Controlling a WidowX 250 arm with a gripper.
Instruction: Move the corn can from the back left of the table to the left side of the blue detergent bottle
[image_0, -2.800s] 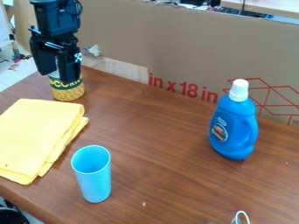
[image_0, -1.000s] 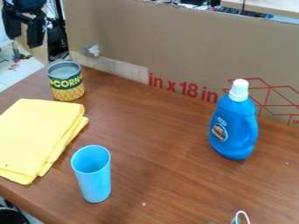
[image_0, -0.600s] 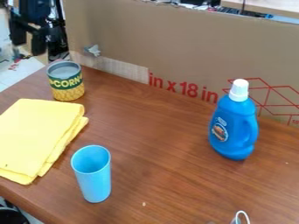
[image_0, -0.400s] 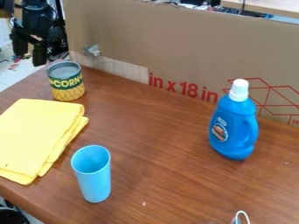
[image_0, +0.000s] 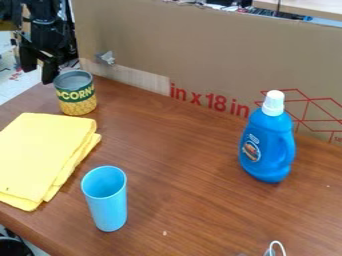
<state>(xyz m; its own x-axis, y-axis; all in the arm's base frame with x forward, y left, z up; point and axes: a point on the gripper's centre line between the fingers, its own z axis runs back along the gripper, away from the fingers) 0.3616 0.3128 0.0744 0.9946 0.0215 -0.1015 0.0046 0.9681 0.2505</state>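
At the upper left of the camera view hangs the black gripper (image_0: 38, 73), open with nothing between its fingers. It is just left of and behind the corn can (image_0: 77, 94), which stands upright near the table's far left edge. A folded yellow cloth (image_0: 41, 155) lies in front of the can. The light blue cup (image_0: 107, 202) stands upright to the right of the cloth's near end. On the right, a blue bottle (image_0: 267, 145) with a white cap is upright.
A tall cardboard panel (image_0: 200, 55) runs along the back of the wooden table (image_0: 194, 185). At the bottom right edge shows a white loop (image_0: 275, 245). A dark round object (image_0: 13, 246) is below the table's left corner.
The gripper was in front of the can at first, then went to the upper left. Since then it has come down and slightly right, closer to the can. The other things have stayed put.
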